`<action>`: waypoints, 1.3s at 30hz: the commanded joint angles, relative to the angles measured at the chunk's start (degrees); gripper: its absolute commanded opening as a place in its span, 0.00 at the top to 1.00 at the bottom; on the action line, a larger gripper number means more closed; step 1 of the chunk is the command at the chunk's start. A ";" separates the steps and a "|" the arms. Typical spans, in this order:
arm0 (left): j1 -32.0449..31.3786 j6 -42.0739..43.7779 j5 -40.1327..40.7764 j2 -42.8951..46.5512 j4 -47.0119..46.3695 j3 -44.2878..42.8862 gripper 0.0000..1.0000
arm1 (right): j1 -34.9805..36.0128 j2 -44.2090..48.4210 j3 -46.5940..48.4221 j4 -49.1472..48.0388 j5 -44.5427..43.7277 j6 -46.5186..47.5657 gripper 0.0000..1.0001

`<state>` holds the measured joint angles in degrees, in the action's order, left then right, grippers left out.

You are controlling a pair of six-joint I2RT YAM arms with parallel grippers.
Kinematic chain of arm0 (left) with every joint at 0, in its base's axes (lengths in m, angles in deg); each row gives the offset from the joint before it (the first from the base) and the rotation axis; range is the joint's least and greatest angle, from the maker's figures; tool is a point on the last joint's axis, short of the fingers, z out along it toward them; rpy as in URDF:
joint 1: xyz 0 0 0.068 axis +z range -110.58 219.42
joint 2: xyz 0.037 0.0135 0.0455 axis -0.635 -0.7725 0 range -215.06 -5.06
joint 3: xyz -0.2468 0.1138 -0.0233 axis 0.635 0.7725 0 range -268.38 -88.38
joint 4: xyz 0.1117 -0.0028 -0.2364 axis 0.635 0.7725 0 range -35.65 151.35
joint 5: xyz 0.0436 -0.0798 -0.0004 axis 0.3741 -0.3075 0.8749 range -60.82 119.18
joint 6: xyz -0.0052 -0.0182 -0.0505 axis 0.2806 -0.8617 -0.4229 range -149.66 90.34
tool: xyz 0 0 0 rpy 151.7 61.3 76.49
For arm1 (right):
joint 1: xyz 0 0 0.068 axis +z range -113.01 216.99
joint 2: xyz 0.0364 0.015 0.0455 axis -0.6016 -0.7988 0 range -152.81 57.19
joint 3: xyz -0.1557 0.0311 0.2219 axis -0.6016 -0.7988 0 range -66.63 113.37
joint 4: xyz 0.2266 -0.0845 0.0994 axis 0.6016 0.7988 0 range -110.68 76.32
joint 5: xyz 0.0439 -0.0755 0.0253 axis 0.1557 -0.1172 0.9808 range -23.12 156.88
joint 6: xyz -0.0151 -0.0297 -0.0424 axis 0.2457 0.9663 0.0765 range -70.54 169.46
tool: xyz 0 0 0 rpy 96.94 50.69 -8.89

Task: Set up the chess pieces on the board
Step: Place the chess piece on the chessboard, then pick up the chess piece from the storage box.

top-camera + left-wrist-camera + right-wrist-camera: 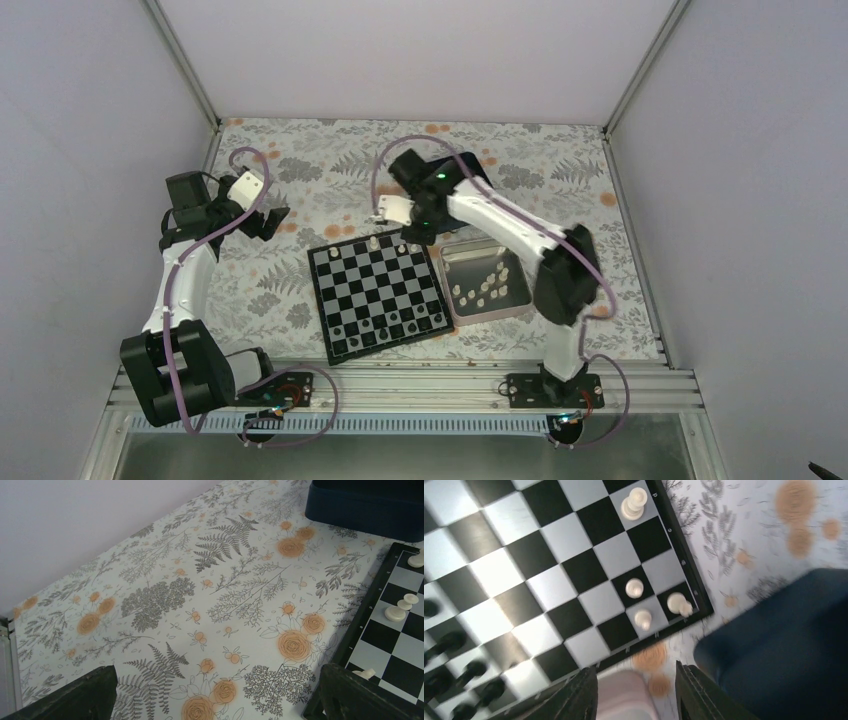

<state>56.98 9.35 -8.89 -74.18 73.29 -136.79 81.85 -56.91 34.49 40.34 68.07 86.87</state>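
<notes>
The black-and-grey board lies in the middle of the table. A few cream-white chess pieces stand on its far rows, and more lie in the silver tin to its right. My right gripper hovers open and empty over the board's far right corner. In the right wrist view it is above the board's edge, near three white pieces. My left gripper is open and empty over the cloth, left of the board. The left wrist view shows the board's corner with white pieces.
Black pieces stand on the board's near rows and also show in the right wrist view. A dark blue box sits behind the board under the right arm; both wrist views show it. White walls enclose the floral table.
</notes>
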 commanded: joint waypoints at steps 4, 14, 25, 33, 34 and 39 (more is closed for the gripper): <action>0.19 -0.31 -1.25 0.29 -1.90 0.81 0.00 | -4.65 21.06 -20.28 -0.15 1.15 -0.05 0.54; 0.12 -1.20 -0.39 -0.27 -2.37 0.59 0.00 | -9.80 29.36 -40.36 -7.06 5.00 0.32 0.53; 0.14 -1.38 0.01 0.11 -2.24 0.85 0.00 | -10.80 26.24 -46.24 -11.49 5.89 1.53 0.54; 0.15 -1.33 0.00 0.31 -2.16 0.85 0.00 | -11.44 23.65 -46.71 -13.84 4.99 2.12 0.62; 0.11 -1.26 -0.04 0.23 -2.22 0.94 0.00 | -11.46 23.40 -46.74 -13.96 5.01 2.14 0.63; 0.15 -0.99 -0.34 0.05 -2.09 0.97 0.00 | -11.79 22.21 -47.04 -14.10 4.47 2.21 0.68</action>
<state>56.98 8.26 -8.34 -74.21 72.20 -136.79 70.81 -33.85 -11.84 27.31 72.64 88.31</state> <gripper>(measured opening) 0.999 0.332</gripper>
